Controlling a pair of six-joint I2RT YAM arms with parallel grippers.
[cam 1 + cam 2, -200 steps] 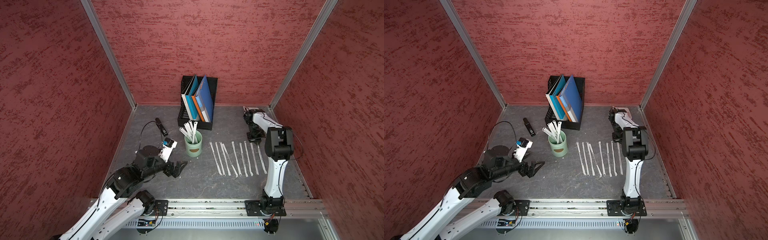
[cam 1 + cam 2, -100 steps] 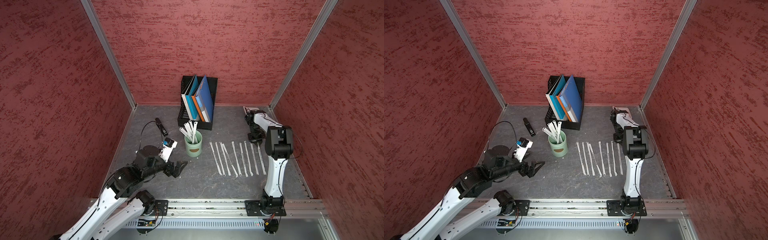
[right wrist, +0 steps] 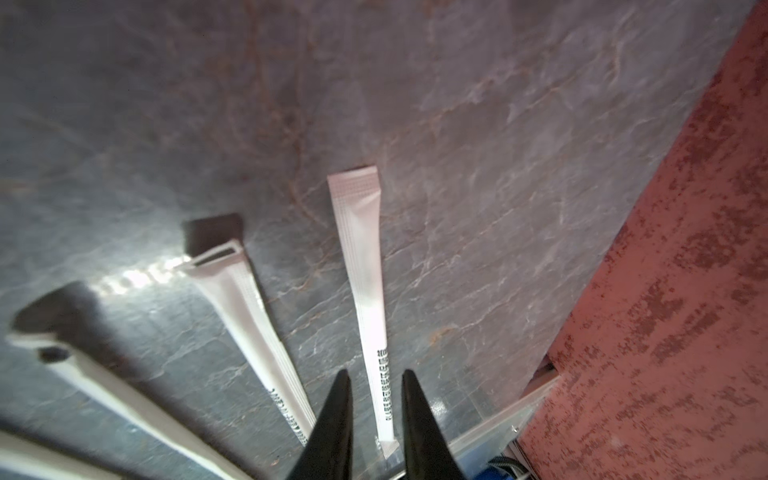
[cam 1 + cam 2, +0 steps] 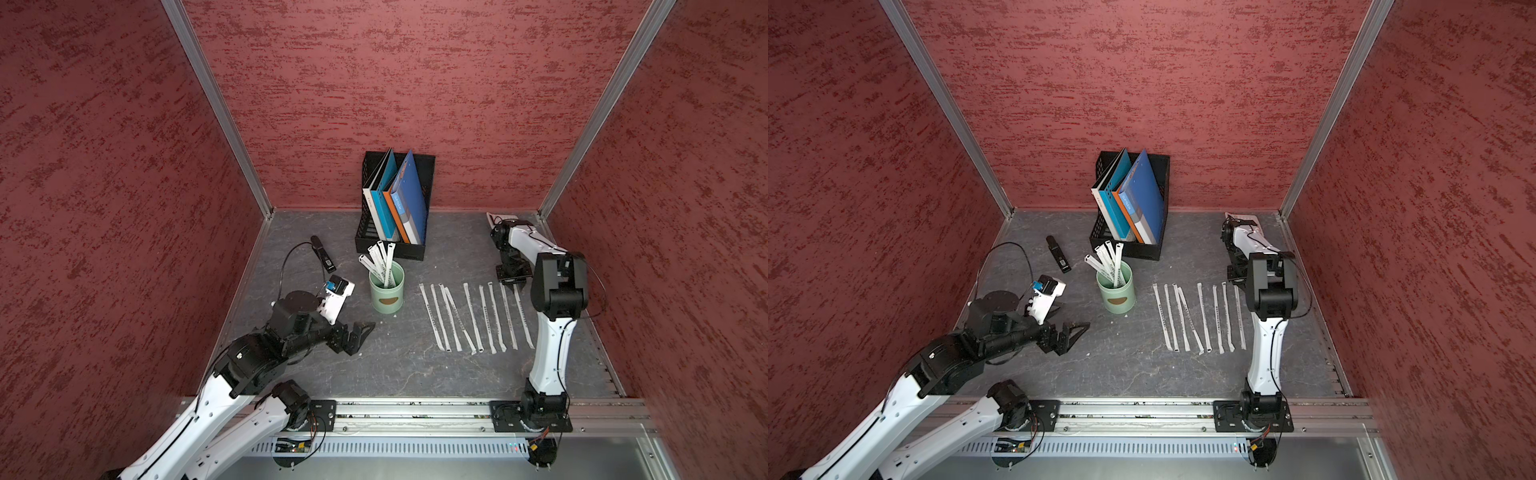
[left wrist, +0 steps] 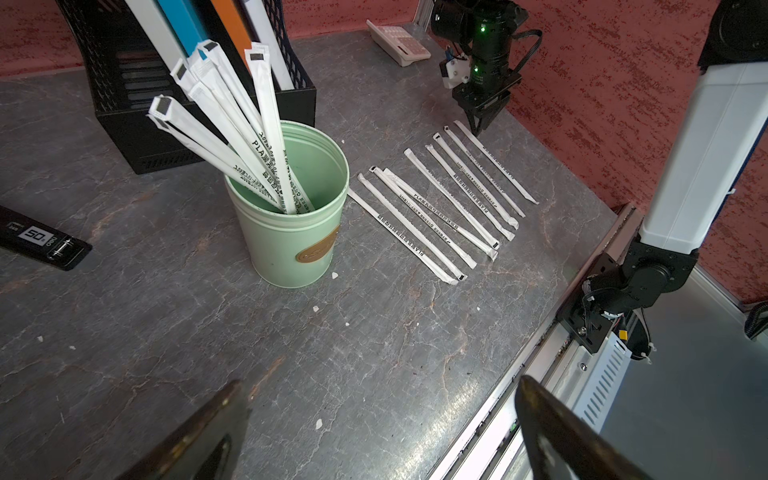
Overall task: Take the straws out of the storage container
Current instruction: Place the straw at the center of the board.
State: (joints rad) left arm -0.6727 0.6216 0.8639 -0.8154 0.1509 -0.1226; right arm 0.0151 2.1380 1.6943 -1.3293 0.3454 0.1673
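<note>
The mint-green storage container (image 4: pixel 386 293) (image 4: pixel 1116 293) (image 5: pixel 291 232) stands mid-table with several wrapped straws (image 4: pixel 380 259) (image 5: pixel 232 124) leaning out of it. Several more straws (image 4: pixel 469 318) (image 4: pixel 1200 318) (image 5: pixel 449 195) lie in a row on the table to its right. My right gripper (image 4: pixel 511 284) (image 5: pixel 480 124) (image 3: pixel 376 374) points down at the far end of the rightmost straw (image 3: pixel 365 291). Its jaws stand slightly apart, with that straw flat on the table between them, untouched. My left gripper (image 4: pixel 359 336) (image 4: pixel 1073 334) (image 5: pixel 380 382) is held well above the table, left and in front of the container, wide open and empty.
A black mesh rack with folders (image 4: pixel 395 208) stands behind the container. A black device (image 4: pixel 323 253) lies at the left and a calculator (image 5: pixel 399 39) in the back right corner. Red walls close three sides, and a metal rail (image 4: pixel 415 409) runs along the front.
The right gripper's jaws have parted a little and let go of the rightmost straw, which now lies on the table. The left arm has not moved.
</note>
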